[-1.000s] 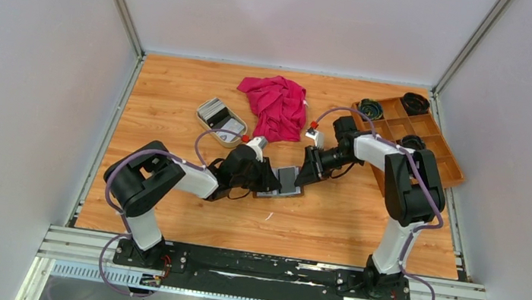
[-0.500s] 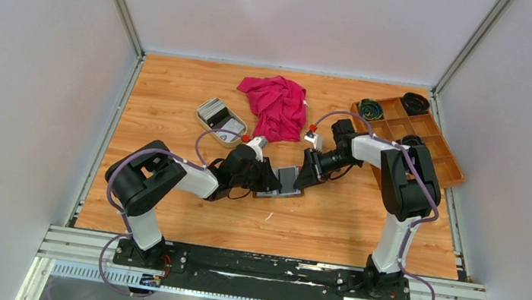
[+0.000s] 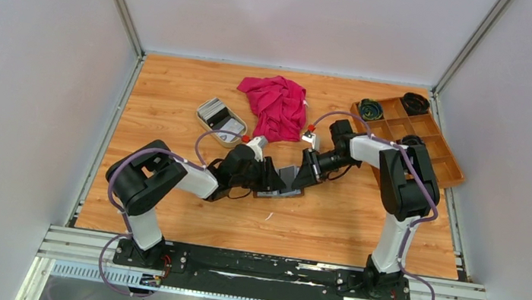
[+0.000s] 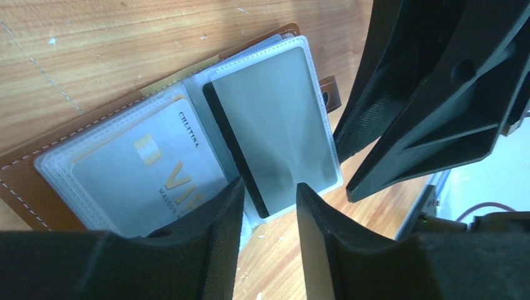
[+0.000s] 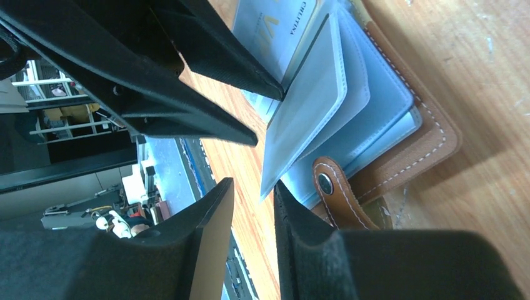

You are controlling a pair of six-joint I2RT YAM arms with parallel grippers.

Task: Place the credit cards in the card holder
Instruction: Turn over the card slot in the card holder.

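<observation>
The left gripper (image 4: 270, 187) stands at a narrow-to-middling gap, nothing clamped; the lower edge of a clear plastic sleeve (image 4: 312, 75) shows in the gap, and I cannot tell whether the fingers touch it. The right gripper (image 5: 253, 184) is narrower, and the corner of that raised sleeve sits at the mouth of its gap, seemingly unpinched. The left arm runs low from its folded elbow rightward to mid-tabletop. The right arm stands tall on its base, its forearm sloping down and leftward, so the two grippers face each other tip to tip. Between and under them lies the brown leather card holder (image 4: 22, 172), spread open on the wooden tabletop (image 4: 94, 50), its snap tab (image 5: 334, 187) on the right gripper's side. The raised sleeve carries a grey card with a dark stripe (image 4: 275, 119); beside it, a pale card lettered VIP (image 4: 131, 175) is already in its sleeve. Farther back are a beige oval dish (image 3: 200, 117) with more grey and white cards (image 3: 215, 112), a crimson cloth (image 3: 274, 105) and a wooden compartment tray (image 3: 432, 144).
</observation>
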